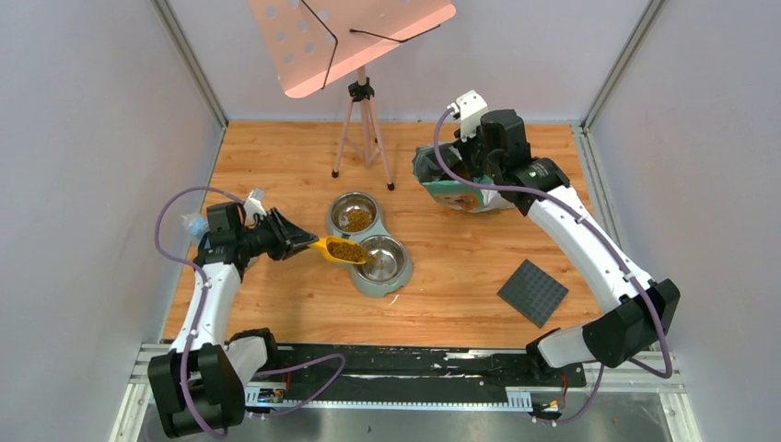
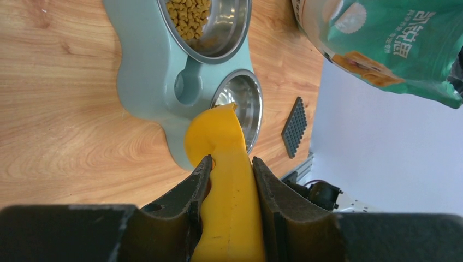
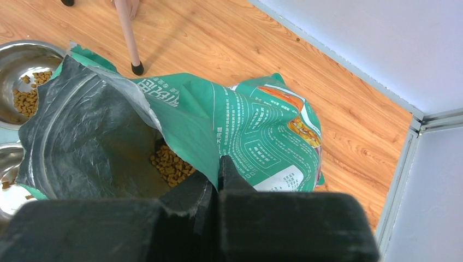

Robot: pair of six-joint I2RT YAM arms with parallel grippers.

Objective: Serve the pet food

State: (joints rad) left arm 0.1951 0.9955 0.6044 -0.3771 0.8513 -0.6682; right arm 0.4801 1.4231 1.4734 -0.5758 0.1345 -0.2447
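scoop of kibble poised at the lower bowl

the left end effector (image 2: pixel 232 164) is clamped on the handle of the yellow scoop (image 1: pixel 343 250), which carries a heap of pet food (image 1: pixel 347 250) at the centre of the overhead view, its lip just at the rim of the lower steel bowl (image 1: pixel 384 260); the upper bowl (image 1: pixel 355 216) already has some in it. i'd say the pour is the step in hand: carry the lip further over the bowl's middle before rolling the wrist, tip slowly, and keep low so pellets don't bounce onto the counter (image 1: pixel 276 157). upper right, the right end effector (image 3: pixel 215 177) is pinched shut on the rim of the green bag (image 3: pixel 262 131), its mouth open with more pellets inside.
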